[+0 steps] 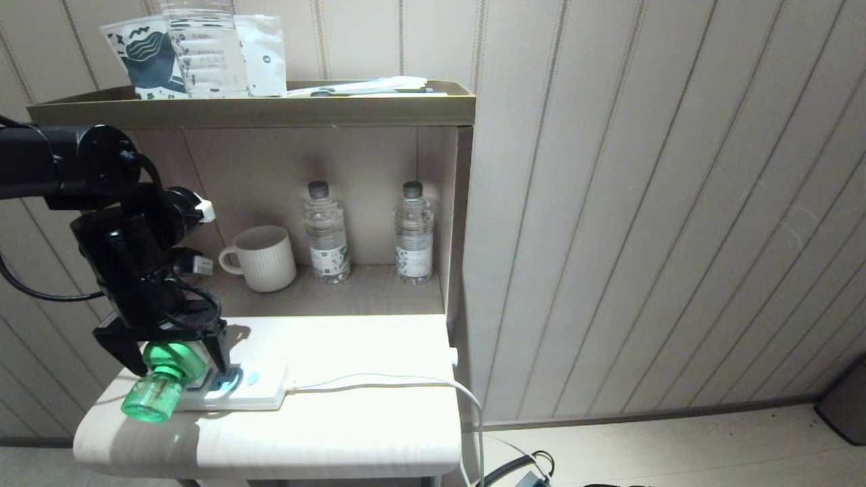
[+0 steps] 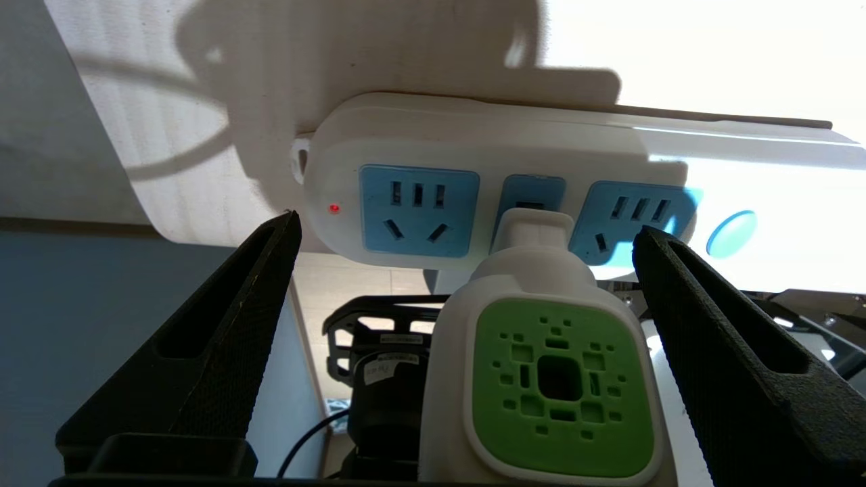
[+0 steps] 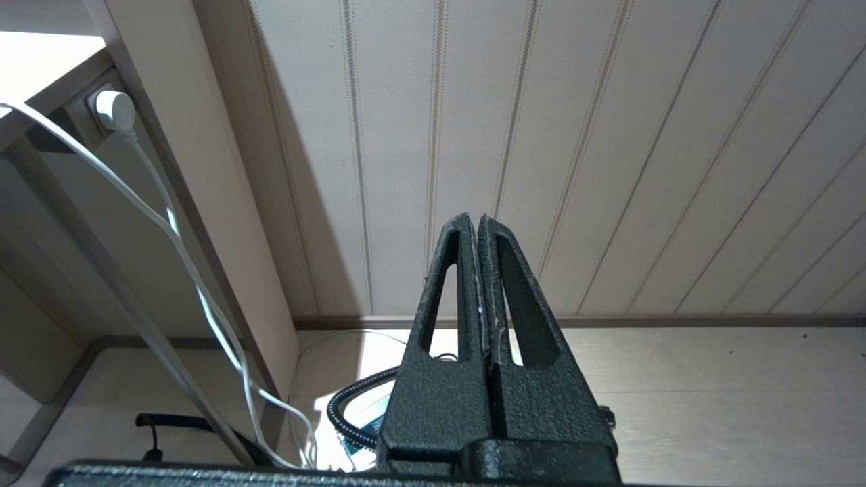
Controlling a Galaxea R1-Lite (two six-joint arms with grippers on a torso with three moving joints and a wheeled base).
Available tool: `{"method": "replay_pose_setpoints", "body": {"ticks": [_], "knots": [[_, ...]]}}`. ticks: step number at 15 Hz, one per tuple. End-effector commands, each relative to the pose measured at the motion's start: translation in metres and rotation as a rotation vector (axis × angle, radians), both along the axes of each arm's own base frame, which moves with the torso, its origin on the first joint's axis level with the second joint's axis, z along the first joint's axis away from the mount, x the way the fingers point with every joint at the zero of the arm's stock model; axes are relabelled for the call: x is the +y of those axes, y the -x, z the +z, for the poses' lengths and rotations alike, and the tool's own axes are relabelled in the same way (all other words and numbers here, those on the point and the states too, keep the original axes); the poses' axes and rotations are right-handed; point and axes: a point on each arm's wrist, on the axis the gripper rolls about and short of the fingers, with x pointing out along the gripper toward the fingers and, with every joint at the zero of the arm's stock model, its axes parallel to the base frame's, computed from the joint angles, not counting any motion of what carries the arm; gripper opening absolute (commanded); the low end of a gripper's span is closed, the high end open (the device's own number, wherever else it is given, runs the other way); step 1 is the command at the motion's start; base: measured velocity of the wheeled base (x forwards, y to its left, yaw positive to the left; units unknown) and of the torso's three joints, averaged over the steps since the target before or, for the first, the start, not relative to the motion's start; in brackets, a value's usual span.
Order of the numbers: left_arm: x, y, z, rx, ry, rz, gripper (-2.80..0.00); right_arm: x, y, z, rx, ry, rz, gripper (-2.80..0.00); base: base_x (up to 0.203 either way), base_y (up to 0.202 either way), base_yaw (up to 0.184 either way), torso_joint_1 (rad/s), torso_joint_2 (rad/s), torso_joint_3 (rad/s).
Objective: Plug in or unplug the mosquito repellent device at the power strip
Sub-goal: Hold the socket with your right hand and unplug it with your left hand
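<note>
Showing the head view first: the left gripper (image 1: 174, 362) hangs point-down over the left end of the pale table (image 1: 352, 433), fingers spread wide.
Device, head view: the mosquito repellent device (image 1: 159, 382) sits between the two fingers, its translucent green bottle tilted toward the table's front left edge.
Strip, head view: the power strip (image 1: 247, 391), flat white plastic, lies along the table's left half; its white cord (image 1: 399, 382) runs right and drops over the table's right edge.
Room, head view: bare tabletop lies right of the strip; behind it a shelf niche holds a ribbed mug (image 1: 264, 258) and two clear water bottles (image 1: 327, 233).
Device, left wrist view: the white head with its square green perforated face (image 2: 558, 385) stands plugged at the middle socket, between two light-blue socket faces.
Fingers, left wrist view: black textured fingers (image 2: 223, 338) flank the device on both sides, each with a visible gap, not touching it.
Strip, left wrist view: rounded end with a small red lamp (image 2: 333, 208) lit and a round blue button (image 2: 731, 233).
Right wrist view: the right gripper (image 3: 479, 270) has its fingers pressed together, holding nothing, facing a panelled wall above the floor.
</note>
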Motion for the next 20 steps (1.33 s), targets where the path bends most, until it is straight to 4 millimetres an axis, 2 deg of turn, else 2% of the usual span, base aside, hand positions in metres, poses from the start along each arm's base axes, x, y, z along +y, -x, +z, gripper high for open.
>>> {"method": "replay_pose_setpoints", "body": {"ticks": [1, 6, 10, 14, 20], "knots": [[-0.003, 0.001, -0.001, 0.012, -0.001, -0.006, 0.00, 0.000, 0.000, 0.000, 0.001, 0.000, 0.000, -2.80, 0.000, 0.000, 0.000, 0.000, 0.00, 0.000], [-0.005, 0.000, 0.005, -0.018, 0.005, -0.007, 0.00, 0.000, 0.000, 0.000, 0.001, 0.000, 0.000, -2.80, 0.000, 0.000, 0.000, 0.000, 0.00, 0.000], [-0.007, 0.009, 0.012, -0.022, 0.018, -0.012, 0.00, 0.000, 0.000, 0.000, 0.001, 0.000, 0.000, -2.80, 0.000, 0.000, 0.000, 0.000, 0.00, 0.000], [-0.009, 0.019, 0.004, 0.022, 0.019, -0.011, 0.00, 0.000, 0.000, 0.000, 0.001, 0.000, 0.000, -2.80, 0.000, 0.000, 0.000, 0.000, 0.00, 0.000], [-0.010, 0.009, -0.004, 0.000, 0.022, 0.007, 0.00, 0.000, 0.000, 0.000, 0.001, 0.000, 0.000, -2.80, 0.000, 0.000, 0.000, 0.000, 0.00, 0.000]]}}
